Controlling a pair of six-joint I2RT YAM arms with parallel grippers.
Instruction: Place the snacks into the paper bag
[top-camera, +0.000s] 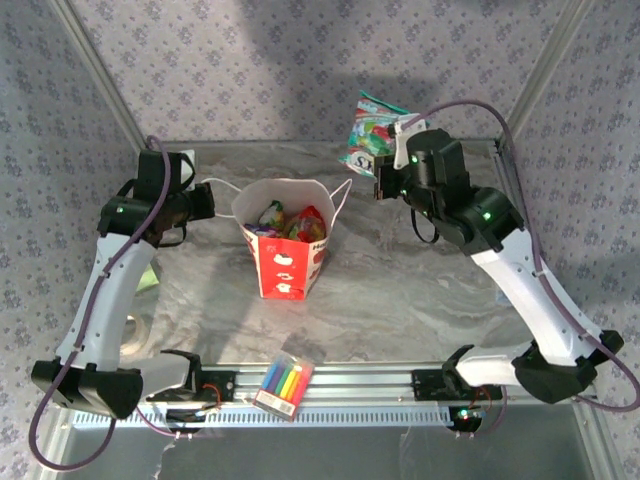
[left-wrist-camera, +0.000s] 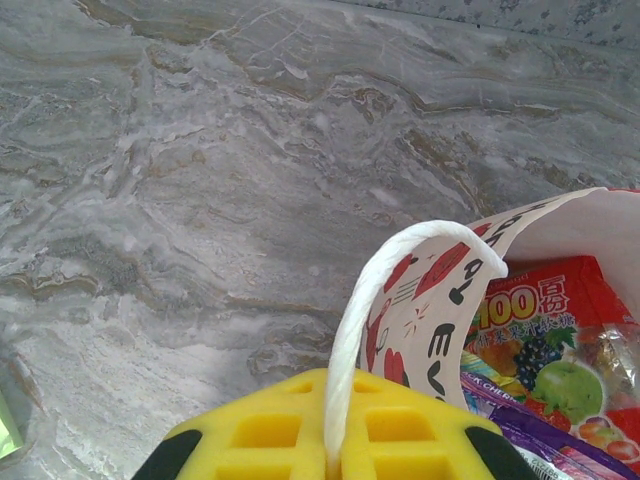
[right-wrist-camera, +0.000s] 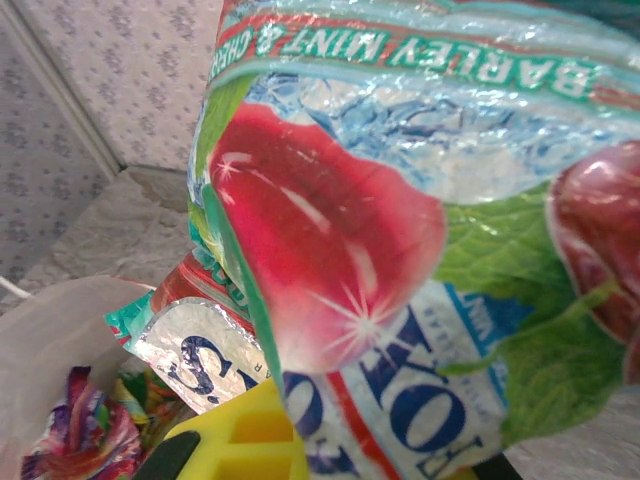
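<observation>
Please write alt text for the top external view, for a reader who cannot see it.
The right tool holds a teal-white snack packet in the air, behind and to the right of the open paper bag, which contains other snacks. The left tool grips the bag's string handle; a box of markers lies at the table's near edge.

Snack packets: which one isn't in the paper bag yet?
The teal-white foil packet with cherry print, held aloft by the right gripper; the red foil packet and the rest seen sit inside the white-and-red paper bag.

Snacks sit in paper bag, markers before.
</observation>
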